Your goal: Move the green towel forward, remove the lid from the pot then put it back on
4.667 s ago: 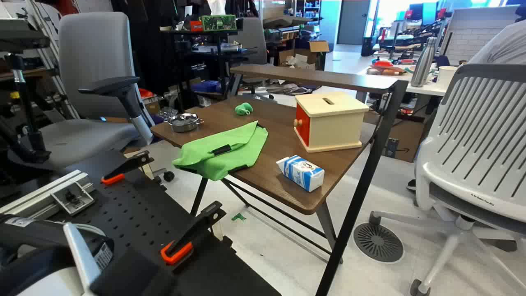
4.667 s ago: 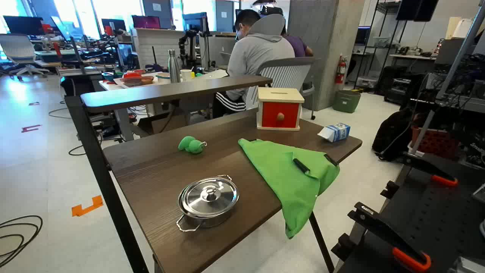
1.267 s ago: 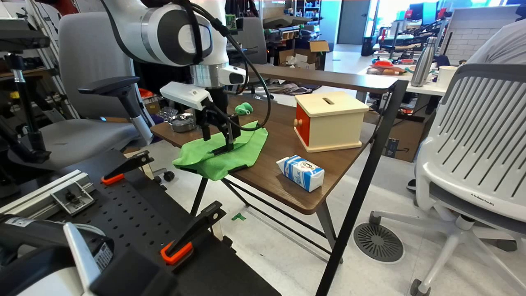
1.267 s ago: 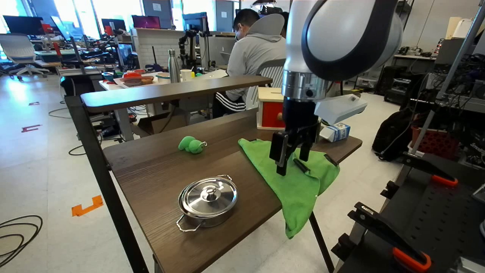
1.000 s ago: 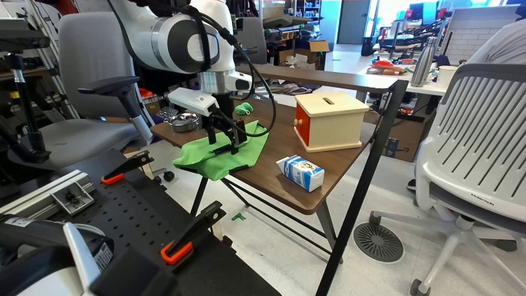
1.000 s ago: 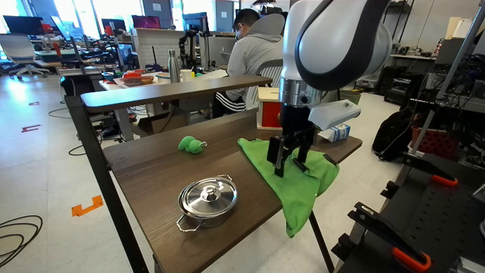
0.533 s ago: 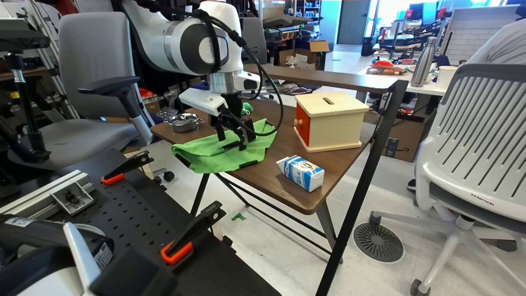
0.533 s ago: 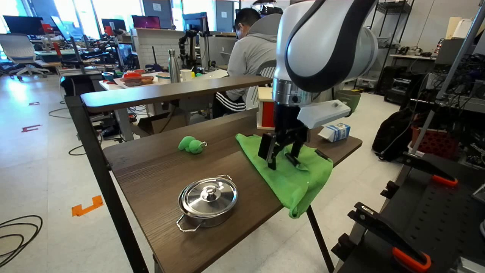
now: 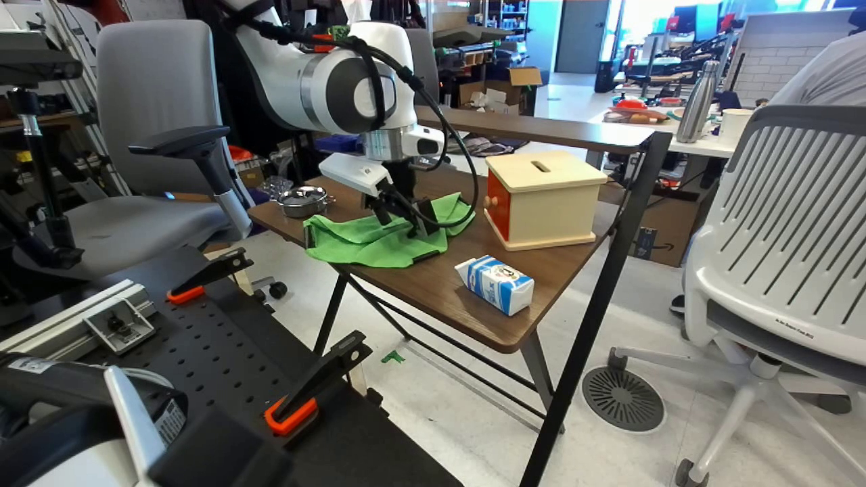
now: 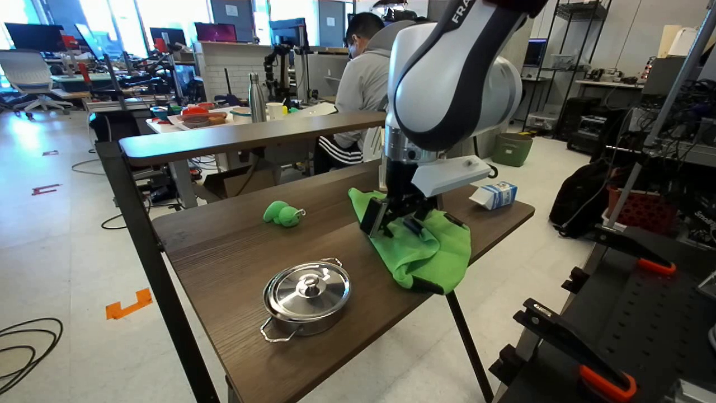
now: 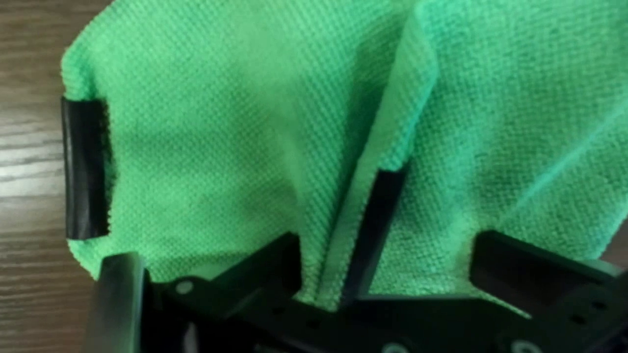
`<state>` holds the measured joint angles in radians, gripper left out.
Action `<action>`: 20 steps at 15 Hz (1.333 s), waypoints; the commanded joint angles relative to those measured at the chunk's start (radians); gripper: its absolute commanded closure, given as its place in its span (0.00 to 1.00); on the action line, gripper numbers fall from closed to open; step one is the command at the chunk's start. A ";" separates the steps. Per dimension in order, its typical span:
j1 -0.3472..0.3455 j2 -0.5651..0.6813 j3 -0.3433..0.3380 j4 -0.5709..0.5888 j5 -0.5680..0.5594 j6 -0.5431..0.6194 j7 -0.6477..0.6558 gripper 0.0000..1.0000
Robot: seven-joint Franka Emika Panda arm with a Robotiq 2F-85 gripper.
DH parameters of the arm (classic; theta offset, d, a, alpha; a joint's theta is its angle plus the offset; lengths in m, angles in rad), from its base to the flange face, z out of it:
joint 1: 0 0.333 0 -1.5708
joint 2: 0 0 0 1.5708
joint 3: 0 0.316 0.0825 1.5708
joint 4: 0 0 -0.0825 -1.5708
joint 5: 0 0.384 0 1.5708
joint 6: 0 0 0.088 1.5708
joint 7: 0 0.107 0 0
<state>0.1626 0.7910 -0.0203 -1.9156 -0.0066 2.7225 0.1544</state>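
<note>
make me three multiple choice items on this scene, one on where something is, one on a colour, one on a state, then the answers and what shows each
1. Where is the gripper?
A) over the milk carton
B) at the green towel
C) over the green toy

2. What colour is the knobbed panel of the wooden box?
A) red
B) blue
C) black

3. How is the pot?
A) tipped on its side
B) uncovered
C) covered by the lid

Answers
1 B: the wrist view shows a fold of the towel between the gripper's parted jaws.
2 A: in an exterior view that side of the box shows red against the pale wood.
3 C: in an exterior view the lid rests on top of the upright pot.
</note>
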 commanded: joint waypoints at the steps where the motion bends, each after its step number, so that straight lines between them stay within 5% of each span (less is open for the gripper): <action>1: 0.030 0.087 -0.023 0.127 -0.009 -0.031 0.043 0.00; 20: 0.056 0.331 -0.039 0.644 -0.014 -0.309 0.143 0.00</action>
<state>0.2025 1.0454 -0.0452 -1.3854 -0.0078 2.4591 0.2682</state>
